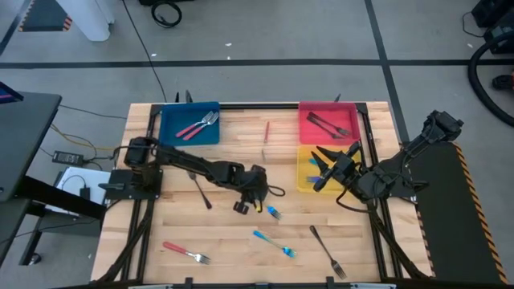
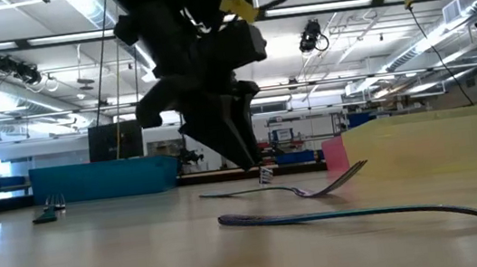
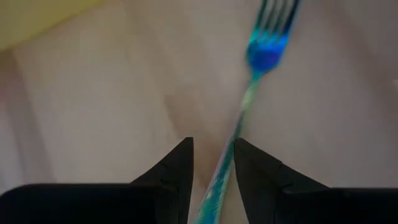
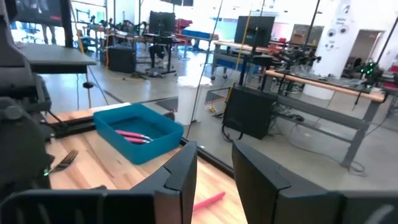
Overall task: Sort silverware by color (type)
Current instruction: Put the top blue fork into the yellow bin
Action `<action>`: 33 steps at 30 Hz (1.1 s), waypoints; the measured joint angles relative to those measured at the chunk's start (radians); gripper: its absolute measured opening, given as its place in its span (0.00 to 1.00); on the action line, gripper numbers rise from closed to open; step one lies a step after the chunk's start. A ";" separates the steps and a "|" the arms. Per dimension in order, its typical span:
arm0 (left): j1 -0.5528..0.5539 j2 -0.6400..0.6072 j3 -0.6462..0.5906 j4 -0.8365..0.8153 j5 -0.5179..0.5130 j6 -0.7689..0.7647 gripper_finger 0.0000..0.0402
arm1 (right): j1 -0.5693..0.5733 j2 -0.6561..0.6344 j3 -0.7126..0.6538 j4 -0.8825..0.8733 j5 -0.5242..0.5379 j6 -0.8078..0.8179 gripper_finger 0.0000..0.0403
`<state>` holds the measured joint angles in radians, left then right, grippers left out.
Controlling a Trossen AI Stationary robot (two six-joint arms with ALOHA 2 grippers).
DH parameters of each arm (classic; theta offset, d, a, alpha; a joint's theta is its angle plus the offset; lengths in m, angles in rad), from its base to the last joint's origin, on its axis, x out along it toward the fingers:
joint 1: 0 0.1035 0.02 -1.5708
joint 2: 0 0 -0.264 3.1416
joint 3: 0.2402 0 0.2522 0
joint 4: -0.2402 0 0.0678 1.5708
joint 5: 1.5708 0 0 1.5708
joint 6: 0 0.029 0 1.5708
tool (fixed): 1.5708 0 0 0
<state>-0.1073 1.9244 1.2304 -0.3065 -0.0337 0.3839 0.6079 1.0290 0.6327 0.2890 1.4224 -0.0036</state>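
My left gripper (image 1: 263, 202) (image 3: 213, 155) is open and points down at mid-table. Its fingers stand on either side of a blue-handled fork's (image 1: 274, 212) (image 3: 264, 53) handle. In the low view the fork (image 2: 318, 187) lies flat just below the fingertips (image 2: 249, 161), and I see no touch. My right gripper (image 1: 321, 167) (image 4: 214, 165) hovers open and empty over the yellow tray (image 1: 303, 186). A second blue fork (image 1: 273, 242), a red-handled fork (image 1: 186, 253) and two dark forks (image 1: 328, 251) (image 1: 201, 193) lie loose on the table.
The blue tray (image 1: 170, 128) at the far left holds red-handled forks. The red tray (image 1: 305, 128) holds dark forks, and the yellow tray holds a blue fork. A red stick (image 1: 267, 131) lies between the trays. Bare wood shows along the near edge.
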 joint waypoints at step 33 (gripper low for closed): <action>-0.005 0.088 0.001 0.091 0.087 0.030 0.28 | 0.000 0.000 0.000 -0.006 -0.135 0.168 0.27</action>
<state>-0.1124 2.0122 1.2317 -0.2155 0.0535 0.4143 0.6079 1.0294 0.6327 0.2833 1.2869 0.1642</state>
